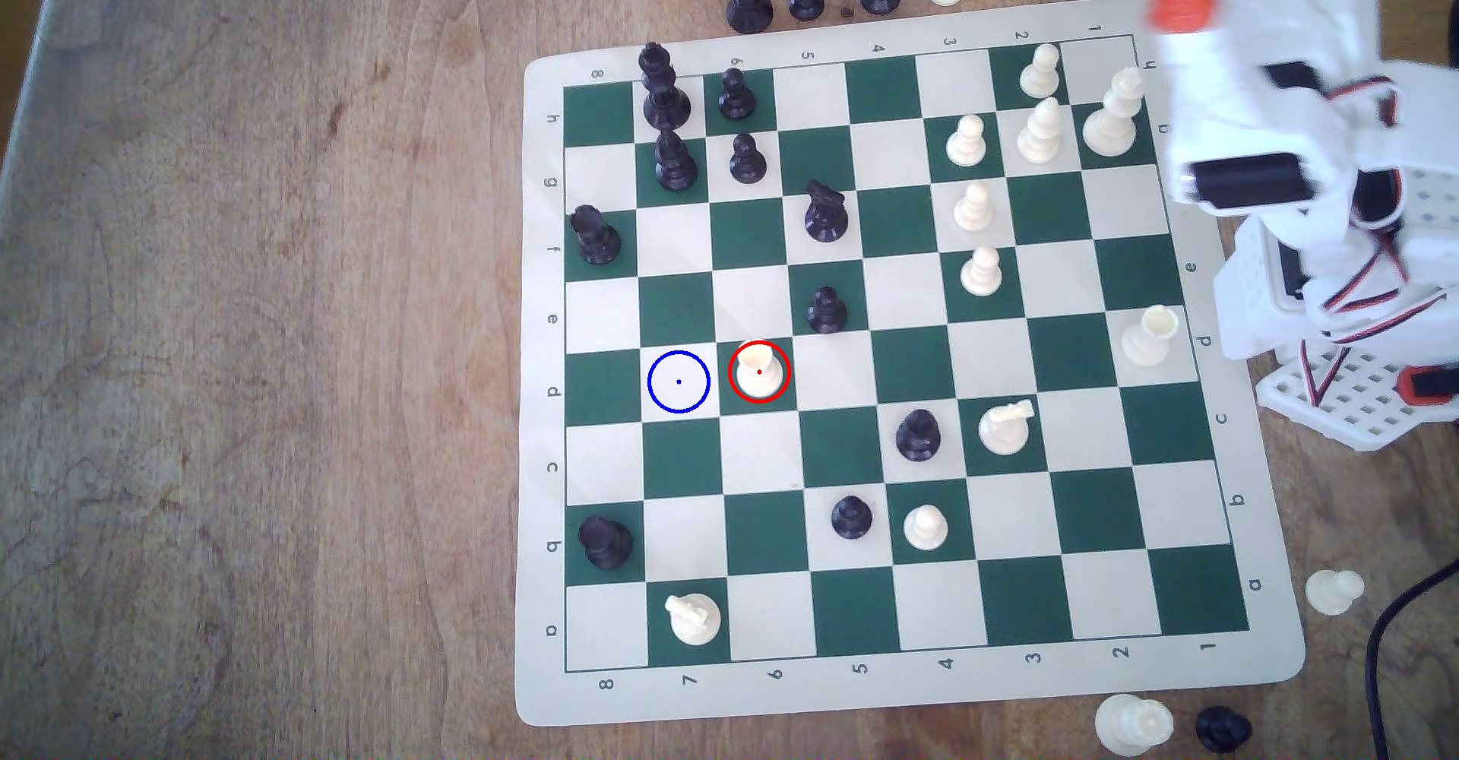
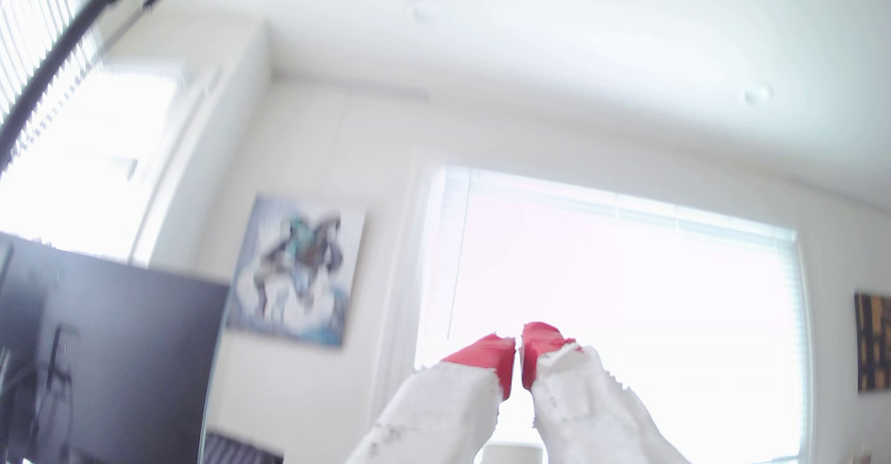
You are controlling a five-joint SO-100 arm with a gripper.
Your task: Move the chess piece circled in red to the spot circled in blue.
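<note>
- The gripper [image 2: 519, 355] is raised and aimed up at the room's wall and window, its red-tipped fingers [image 2: 487, 358] pressed nearly together with only a thin slit between them and nothing pinched; in the exterior view its blurred orange tips sit at about one o'clock, off the board's corner.
- The arm [image 1: 1295, 176] is folded back over its base at roughly two o'clock, probably a parked pose that leaves the board unobstructed for the overhead camera.
- The chess piece [image 1: 758, 372], a cream rook, stands upright inside the red ring on a green square, near the frame's centre.
- The spot [image 1: 678, 382] is the cream square just at nine o'clock from the rook, blue-ringed and free of pieces.
- A black pawn [image 1: 827, 310] stands at one o'clock from the rook, one square diagonally away; I judge it the closest obstacle for a descending gripper.
- The move has not begun: the jaws must spread, then reach across the chessboard [image 1: 1263, 673].
</note>
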